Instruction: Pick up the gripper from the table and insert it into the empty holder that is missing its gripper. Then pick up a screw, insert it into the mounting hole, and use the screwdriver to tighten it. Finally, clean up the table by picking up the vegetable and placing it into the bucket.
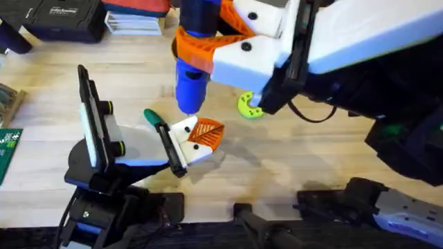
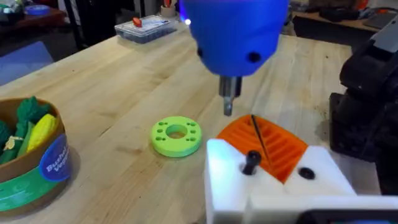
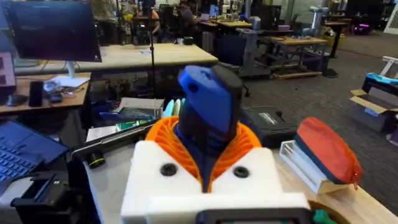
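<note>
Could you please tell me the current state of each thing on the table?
Bright blue pen-shaped screwdriver: upright, tip down, clamped in the right gripper.
Orange ribbed plastic gripper: seated in the white plastic holder.
Small black screw: standing proud in the holder, screwdriver tip above it, not touching.
Dark green toy vegetable: lying on the table.
Brown-orange round bucket: upright, toys inside.

Bucket (image 2: 31, 163) cut off at 9 o'clock in left wrist view. Screwdriver (image 2: 235, 31) top cropped at 12; tip's contact with gripper (image 2: 270, 144) unclear.
</note>
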Tool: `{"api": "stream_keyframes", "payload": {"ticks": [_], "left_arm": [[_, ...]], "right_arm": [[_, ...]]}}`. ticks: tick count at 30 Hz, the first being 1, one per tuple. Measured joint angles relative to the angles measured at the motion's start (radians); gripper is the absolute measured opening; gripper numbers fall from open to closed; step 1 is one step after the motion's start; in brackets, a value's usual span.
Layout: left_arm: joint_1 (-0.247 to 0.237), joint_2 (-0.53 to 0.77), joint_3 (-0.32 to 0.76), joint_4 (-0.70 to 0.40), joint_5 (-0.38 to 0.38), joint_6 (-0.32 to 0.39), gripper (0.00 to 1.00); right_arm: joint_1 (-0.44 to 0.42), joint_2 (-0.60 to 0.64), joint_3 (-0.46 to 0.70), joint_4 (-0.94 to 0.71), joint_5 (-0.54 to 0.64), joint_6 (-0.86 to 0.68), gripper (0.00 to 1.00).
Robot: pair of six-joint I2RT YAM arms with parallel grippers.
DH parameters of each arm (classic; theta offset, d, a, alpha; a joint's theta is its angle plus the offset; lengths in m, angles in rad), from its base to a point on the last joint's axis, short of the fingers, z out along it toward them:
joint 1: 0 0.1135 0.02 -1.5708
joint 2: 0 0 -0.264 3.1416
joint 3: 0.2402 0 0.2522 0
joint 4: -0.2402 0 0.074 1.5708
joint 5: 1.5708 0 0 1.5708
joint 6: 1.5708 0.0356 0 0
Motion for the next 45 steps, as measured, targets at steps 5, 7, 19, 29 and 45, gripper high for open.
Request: {"api": "stream_keyframes", "payload": {"ticks": [5,7,19,29,45], "left_arm": [[0.0,0.0,0.0,0.0,0.0,0.0,0.006],[0.0,0.0,0.0,0.0,0.0,0.0,0.006],[0.0,0.0,0.0,0.0,0.0,0.0,0.006],[0.0,0.0,0.0,0.0,0.0,0.0,0.006],[0.0,0.0,0.0,0.0,0.0,-0.002,0.006]], "right_arm": [[0.0,0.001,0.0,0.0,-0.028,0.001,0.03],[0.0,0.001,0.0,-0.003,-0.045,0.003,0.03],[0.003,0.02,0.0,0.004,-0.09,0.002,0.03],[0.012,0.03,0.0,0.008,-0.098,0.0,0.03],[0.016,0.064,0.0,-0.015,-0.103,-0.03,0.03]]}}
